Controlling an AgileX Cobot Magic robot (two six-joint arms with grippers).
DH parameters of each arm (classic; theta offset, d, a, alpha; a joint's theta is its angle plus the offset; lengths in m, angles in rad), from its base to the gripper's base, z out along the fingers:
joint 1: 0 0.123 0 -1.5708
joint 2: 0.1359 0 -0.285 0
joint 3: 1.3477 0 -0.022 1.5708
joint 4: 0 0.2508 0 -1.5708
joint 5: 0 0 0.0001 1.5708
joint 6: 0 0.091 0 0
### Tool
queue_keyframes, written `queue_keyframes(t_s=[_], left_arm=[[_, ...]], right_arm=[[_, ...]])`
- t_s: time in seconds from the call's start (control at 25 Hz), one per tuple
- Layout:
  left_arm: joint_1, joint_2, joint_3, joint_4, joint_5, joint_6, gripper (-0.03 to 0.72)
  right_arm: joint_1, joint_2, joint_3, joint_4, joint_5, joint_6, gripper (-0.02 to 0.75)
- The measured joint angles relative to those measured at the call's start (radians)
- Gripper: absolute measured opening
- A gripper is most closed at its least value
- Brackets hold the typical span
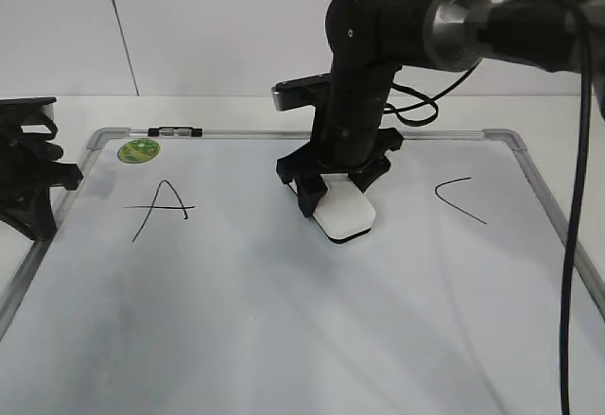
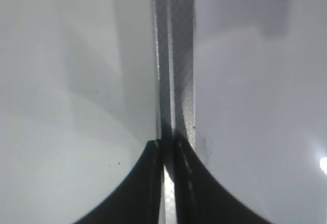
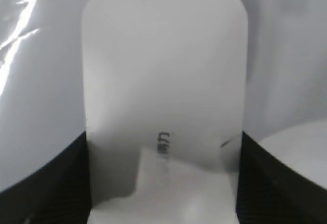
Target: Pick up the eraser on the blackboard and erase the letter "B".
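The eraser [image 1: 344, 214] sits clamped in my right pincer [image 1: 337, 188], its dark felt base flat on the blackboard [image 1: 284, 320] directly beneath my wrist, between the letter "A" [image 1: 161, 209] off to my left and the "C" [image 1: 460, 199] off to my right. My fingers close on its two long sides, and the white block fills the gap between them. I judge the wiping step to be in hand: no letter "B" shows anywhere around the pincer, so it is either rubbed out or hidden under the eraser and my arm; I cannot tell which. The next move calls for lifting the eraser off the board and away, staying well clear of both neighbouring letters. My right wrist view shows the faint marking on the eraser's top and the grip on both sides, which the exterior view hides behind the arm. My left pincer [image 2: 167, 183] is pressed shut on nothing, just above the board's frame [image 2: 176, 55], parked at the board's left edge.
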Motion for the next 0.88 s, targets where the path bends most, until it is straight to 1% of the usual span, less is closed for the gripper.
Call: queue_keyframes(t_s=[0.12, 0.2, 0.28, 0.56, 0.64, 0.76, 0.88], left_arm=[[0.000, 0.000, 0.000, 0.000, 0.000, 0.000, 0.034], [0.000, 0.000, 0.000, 0.000, 0.001, 0.000, 0.034], [0.000, 0.000, 0.000, 0.000, 0.001, 0.000, 0.034], [0.000, 0.000, 0.000, 0.002, 0.001, 0.000, 0.034], [0.000, 0.000, 0.000, 0.002, 0.001, 0.000, 0.034], [0.000, 0.000, 0.000, 0.003, 0.001, 0.000, 0.034], [0.000, 0.000, 0.000, 0.003, 0.001, 0.000, 0.034]], right_arm=[[-0.002, 0.018, -0.055, 0.025, 0.051, -0.012, 0.544], [-0.004, 0.024, -0.091, 0.062, 0.077, -0.023, 0.544], [-0.007, 0.025, -0.120, 0.076, 0.085, -0.027, 0.544], [-0.011, -0.070, -0.127, 0.104, 0.092, -0.029, 0.544], [-0.021, -0.099, -0.129, 0.112, 0.093, -0.012, 0.544], [-0.060, -0.124, -0.127, 0.113, 0.095, 0.002, 0.544], [-0.111, -0.163, -0.072, 0.113, 0.095, 0.009, 0.543]])
